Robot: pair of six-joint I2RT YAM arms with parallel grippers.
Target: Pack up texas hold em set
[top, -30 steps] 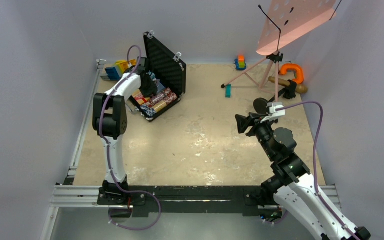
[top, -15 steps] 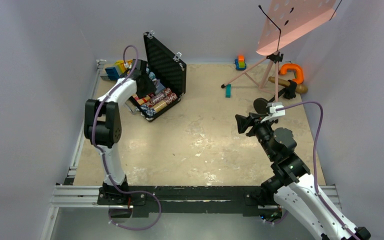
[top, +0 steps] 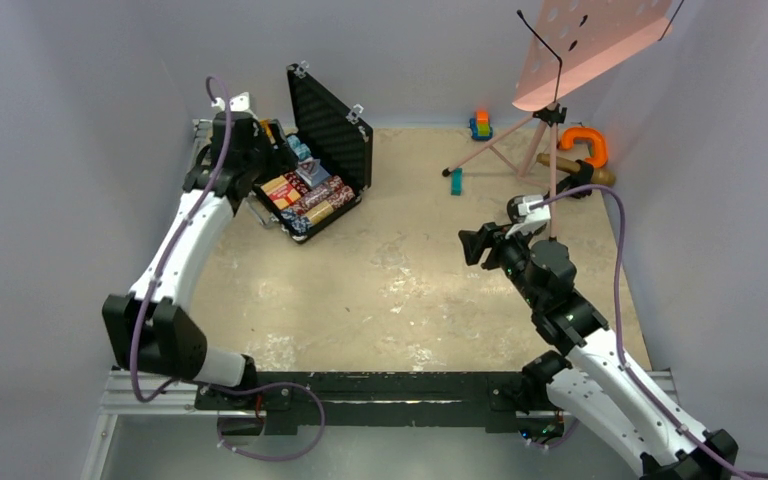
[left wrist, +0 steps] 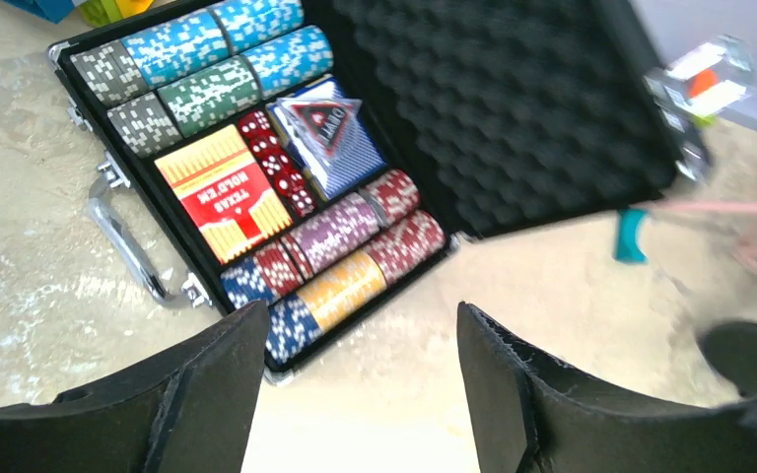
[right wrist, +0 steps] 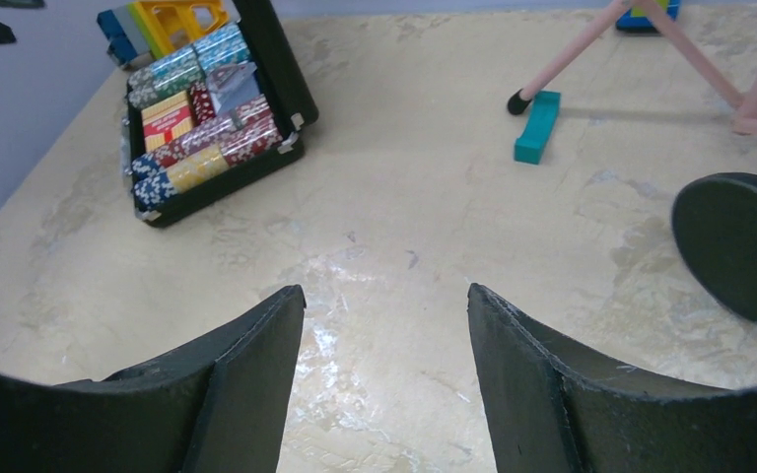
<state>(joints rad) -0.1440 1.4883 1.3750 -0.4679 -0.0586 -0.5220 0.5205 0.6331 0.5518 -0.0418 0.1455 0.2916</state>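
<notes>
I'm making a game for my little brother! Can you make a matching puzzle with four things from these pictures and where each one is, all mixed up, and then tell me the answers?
Things:
1. orange-red card box
2. teal block
3. case lid
4. blue and yellow toy blocks

Places or states:
A. standing up open, foam lining showing
B. outside the case, just beyond it
C. lying flat in the case, beside the red dice
D. on the table, by the pink stand's foot

Pairs: 1-C, 2-D, 3-A, 4-B
</notes>
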